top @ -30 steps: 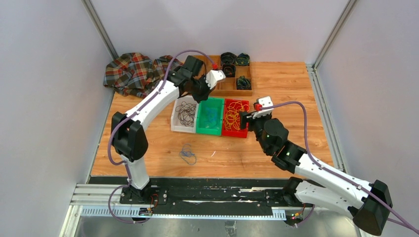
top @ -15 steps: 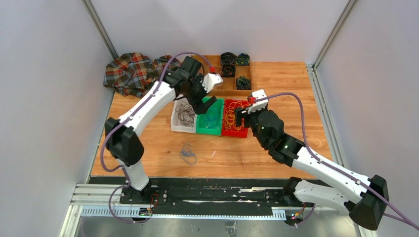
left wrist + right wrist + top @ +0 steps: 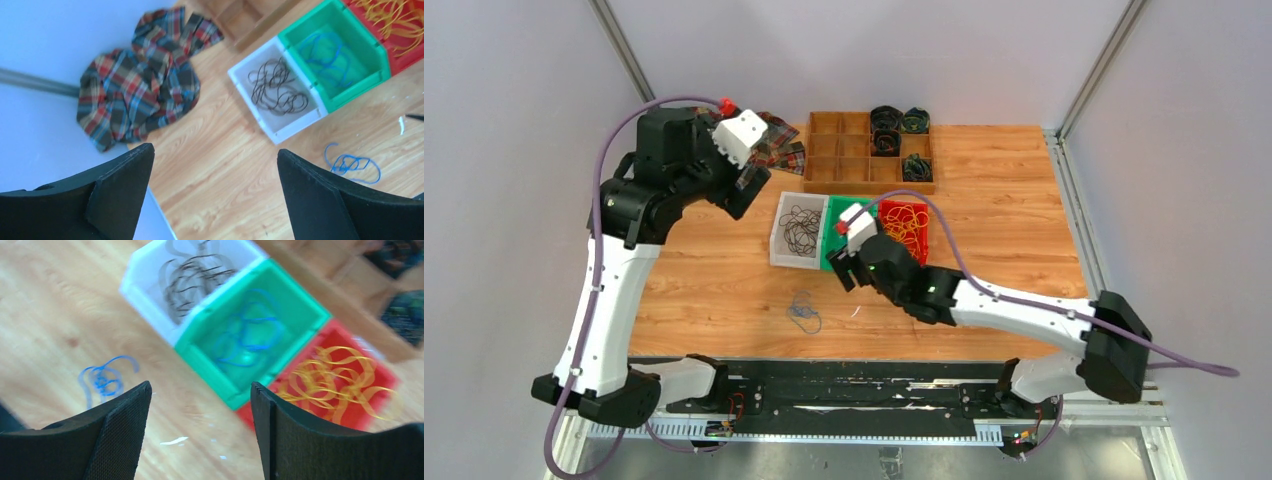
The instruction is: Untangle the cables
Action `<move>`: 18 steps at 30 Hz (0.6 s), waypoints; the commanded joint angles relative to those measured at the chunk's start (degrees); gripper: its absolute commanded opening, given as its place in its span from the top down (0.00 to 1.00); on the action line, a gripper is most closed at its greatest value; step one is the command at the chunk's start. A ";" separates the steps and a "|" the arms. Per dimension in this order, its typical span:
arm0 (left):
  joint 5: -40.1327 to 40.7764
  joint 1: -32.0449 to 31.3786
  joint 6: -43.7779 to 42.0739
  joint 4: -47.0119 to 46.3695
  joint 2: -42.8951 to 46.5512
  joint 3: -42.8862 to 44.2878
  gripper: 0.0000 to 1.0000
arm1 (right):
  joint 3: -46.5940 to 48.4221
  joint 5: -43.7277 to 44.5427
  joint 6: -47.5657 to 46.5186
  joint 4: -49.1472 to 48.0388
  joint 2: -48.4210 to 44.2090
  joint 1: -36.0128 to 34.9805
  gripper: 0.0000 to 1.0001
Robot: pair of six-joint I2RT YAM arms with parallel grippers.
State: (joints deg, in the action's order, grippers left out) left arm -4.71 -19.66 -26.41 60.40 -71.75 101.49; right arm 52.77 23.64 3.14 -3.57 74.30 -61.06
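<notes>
A small tangle of blue cable (image 3: pixel 804 312) lies loose on the wooden table, also seen as blue cable (image 3: pixel 352 162) and blue cable (image 3: pixel 104 380). Black cables (image 3: pixel 801 228) fill the white bin, blue cables (image 3: pixel 250 335) the green bin and yellow cables (image 3: pixel 906 222) the red bin. My left gripper (image 3: pixel 742 195) hangs high over the table's back left, open and empty, as the left gripper (image 3: pixel 215 150) shows. My right gripper (image 3: pixel 852 272) hovers at the green bin's front, open and empty in the right gripper (image 3: pixel 201 386) view.
A plaid cloth (image 3: pixel 137 85) is bunched at the back left corner. A wooden compartment tray (image 3: pixel 844 150) at the back holds dark rolled coils (image 3: pixel 886 125). White scraps (image 3: pixel 175 441) lie on the table in front of the bins.
My left gripper opened over the green bin, then swung up and back to the left. My right arm moved left from the red bin to the green bin's front.
</notes>
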 commanded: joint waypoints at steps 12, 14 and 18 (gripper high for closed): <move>-4.06 13.22 -2.92 5.43 0.08 -14.82 0.02 | 10.03 -19.39 8.64 -4.05 29.64 -6.88 0.28; -5.10 14.29 -2.94 5.43 -0.59 -15.53 0.02 | 11.53 -19.82 8.43 -4.09 32.15 -6.88 0.29; -7.27 15.50 -2.55 5.42 -1.49 -15.89 0.02 | 13.03 -21.27 9.64 -4.93 35.75 -6.81 0.42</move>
State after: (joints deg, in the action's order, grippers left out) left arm -8.95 -5.28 -28.75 65.80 -73.10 85.67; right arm 62.98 5.23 11.00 -6.33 108.25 -67.22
